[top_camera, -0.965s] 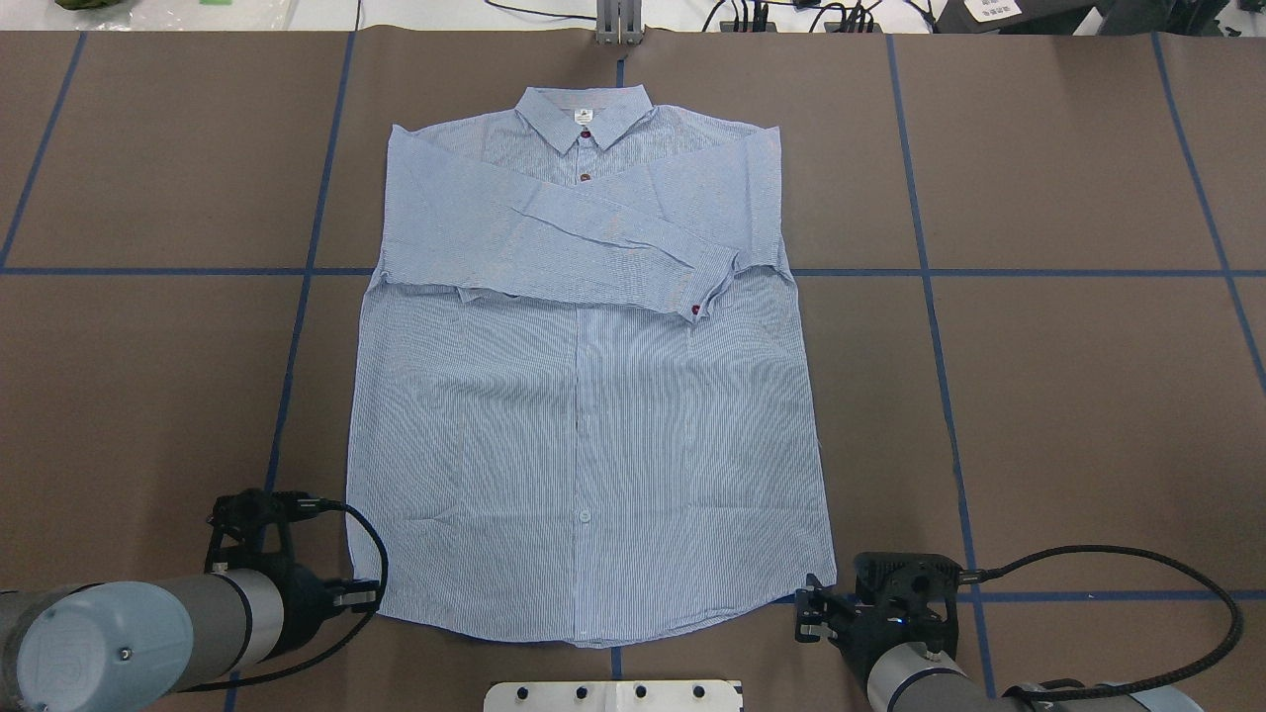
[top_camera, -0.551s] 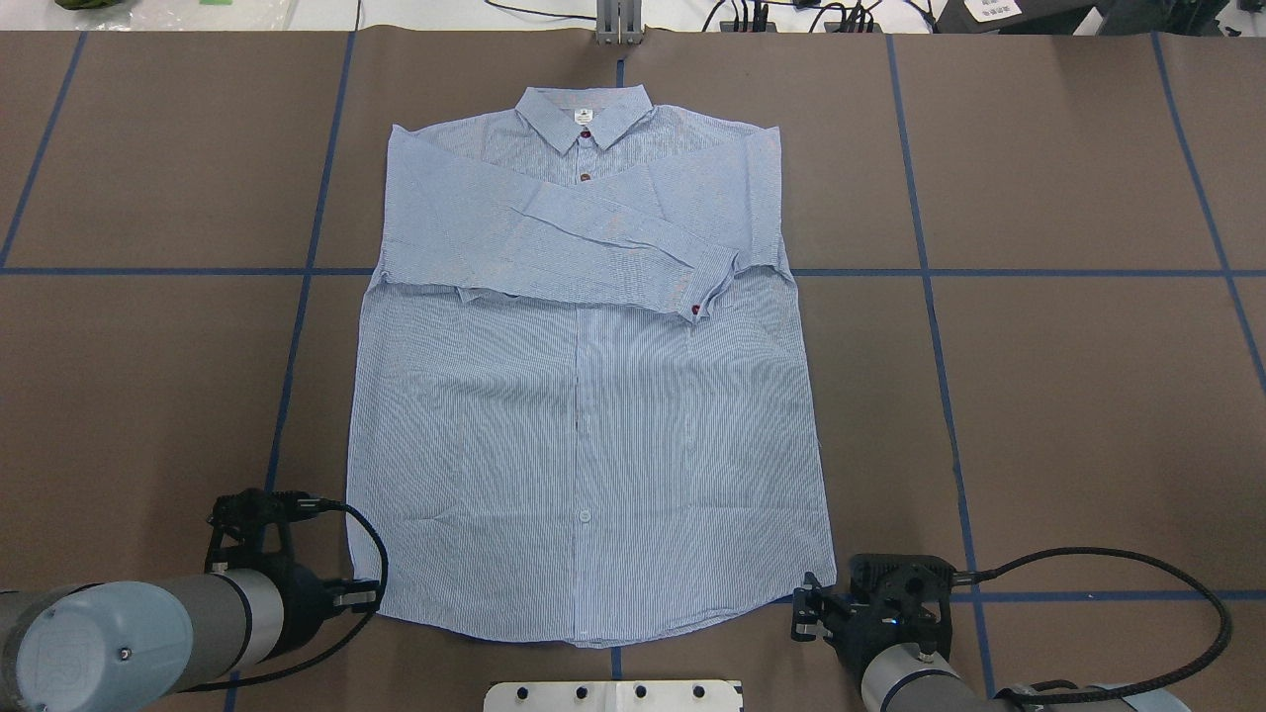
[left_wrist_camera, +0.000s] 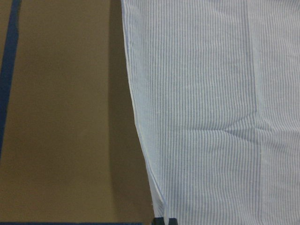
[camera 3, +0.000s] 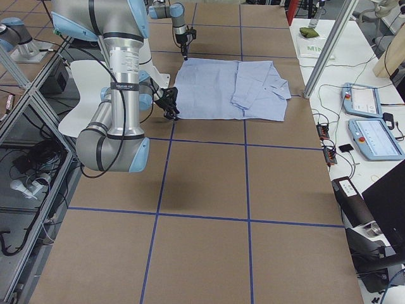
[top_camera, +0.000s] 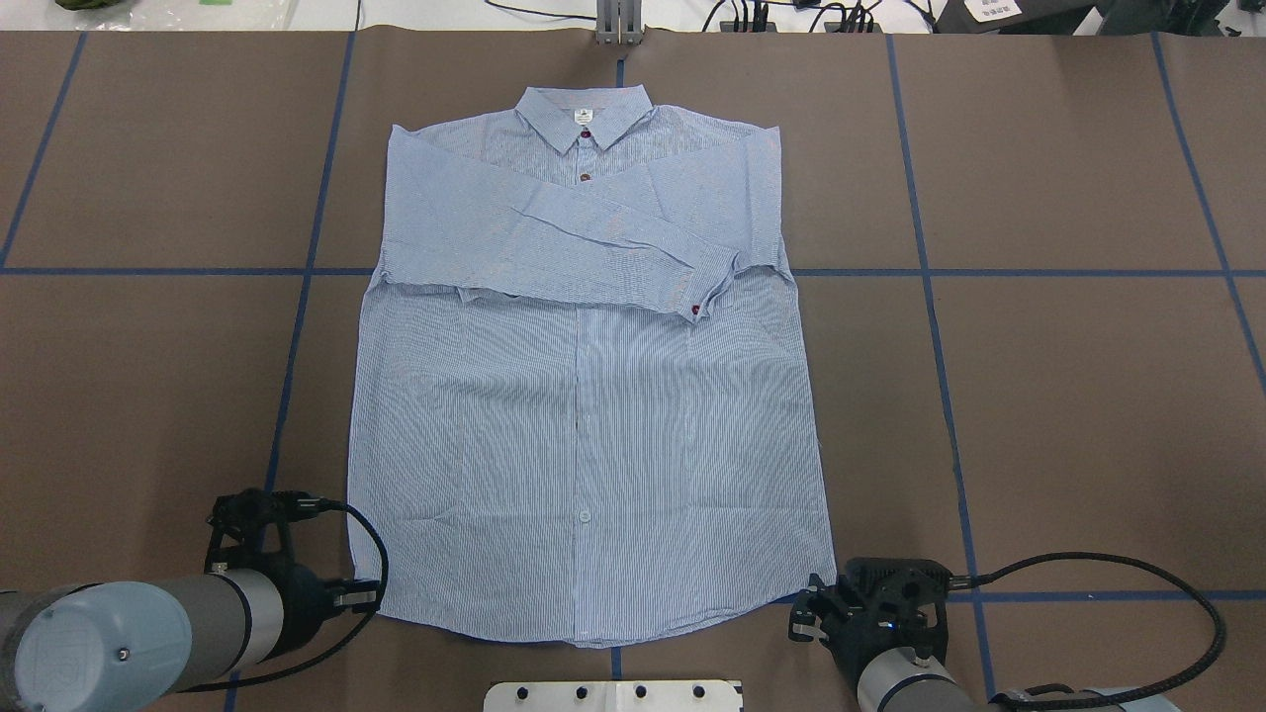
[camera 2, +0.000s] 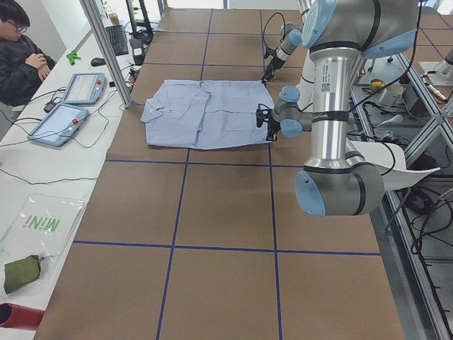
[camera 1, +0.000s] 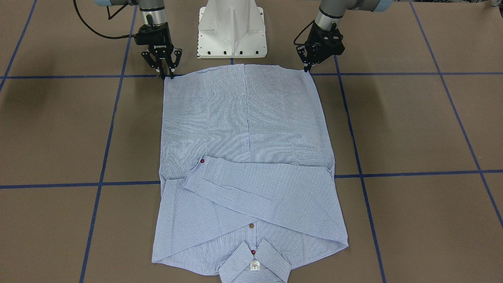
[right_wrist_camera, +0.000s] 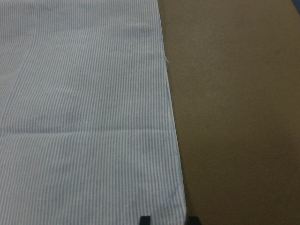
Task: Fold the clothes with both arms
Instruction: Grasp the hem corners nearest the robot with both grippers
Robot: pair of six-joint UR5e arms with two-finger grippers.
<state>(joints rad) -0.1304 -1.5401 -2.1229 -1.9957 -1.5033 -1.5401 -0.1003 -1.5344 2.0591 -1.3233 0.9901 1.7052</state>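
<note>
The light blue striped shirt lies flat and face up on the brown table, collar at the far end, both sleeves folded across the chest. My left gripper sits low at the hem's left corner; in the left wrist view its tips are pressed together on the shirt's edge. My right gripper is at the hem's right corner. In the right wrist view its fingertips stand apart, straddling the hem edge of the cloth.
The white pedestal base stands between the arms, just behind the hem. Blue tape lines grid the table. A metal post rises beyond the collar. A seated person and control tablets are past the far edge.
My right gripper has dropped slightly and is closing at the hem corner. The left gripper and the shirt have not moved.
</note>
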